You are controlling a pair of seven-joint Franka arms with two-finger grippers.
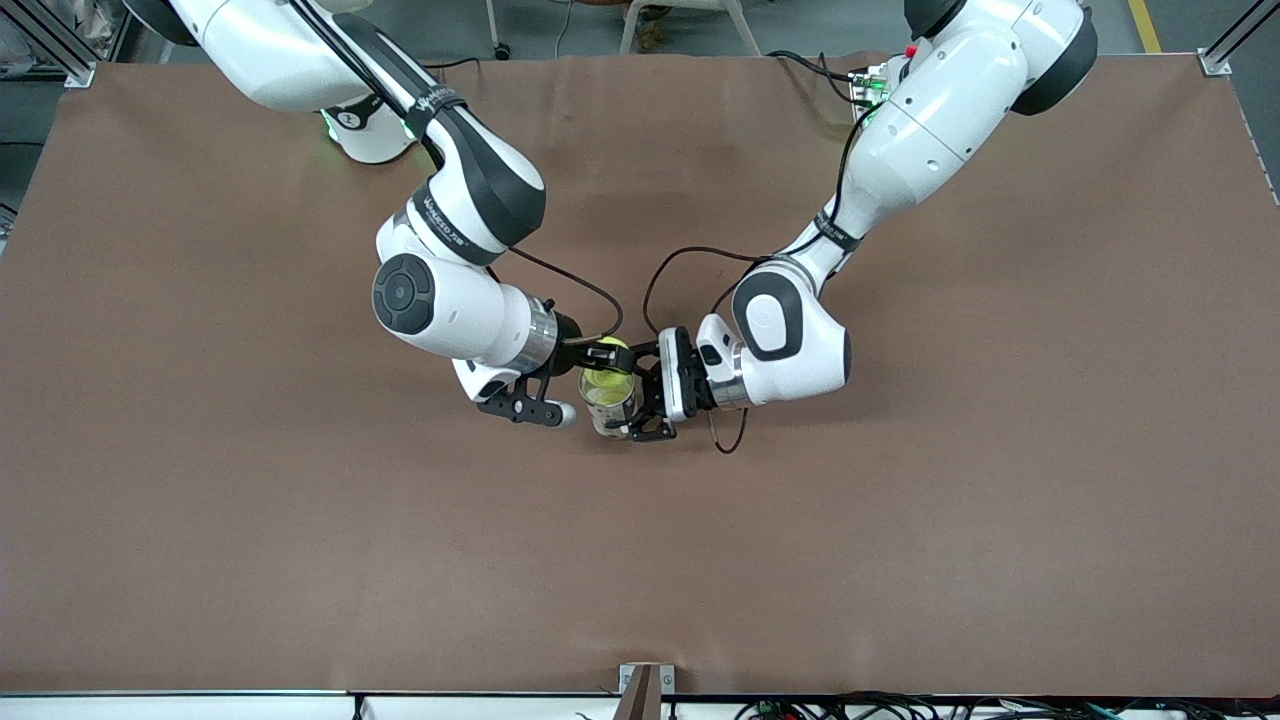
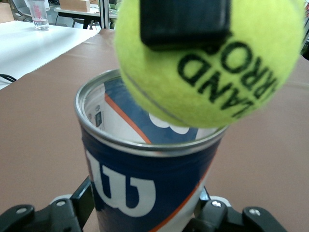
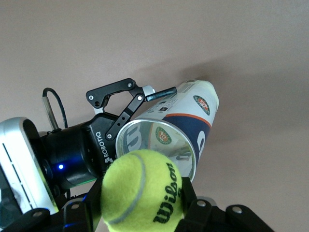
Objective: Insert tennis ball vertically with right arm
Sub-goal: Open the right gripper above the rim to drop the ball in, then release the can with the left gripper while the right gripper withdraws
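Observation:
A yellow tennis ball (image 1: 607, 353) (image 3: 140, 193) is pinched in my right gripper (image 1: 604, 358) (image 3: 140, 205), which is shut on it. One black pad (image 2: 183, 21) of that gripper presses on the ball (image 2: 212, 67). The ball hangs right at the open mouth of a blue and white can (image 1: 609, 402) (image 2: 145, 179) (image 3: 186, 128). That can is held tilted above the middle of the table. My left gripper (image 1: 634, 403) (image 2: 145, 215) holds the can low on its body, one finger against each side. Inside, the can looks empty.
The brown table (image 1: 300, 520) stretches wide on all sides of the can. Black cables (image 1: 690, 255) loop from the left arm's wrist just above the table. A metal bracket (image 1: 645, 680) sits at the table's edge nearest the front camera.

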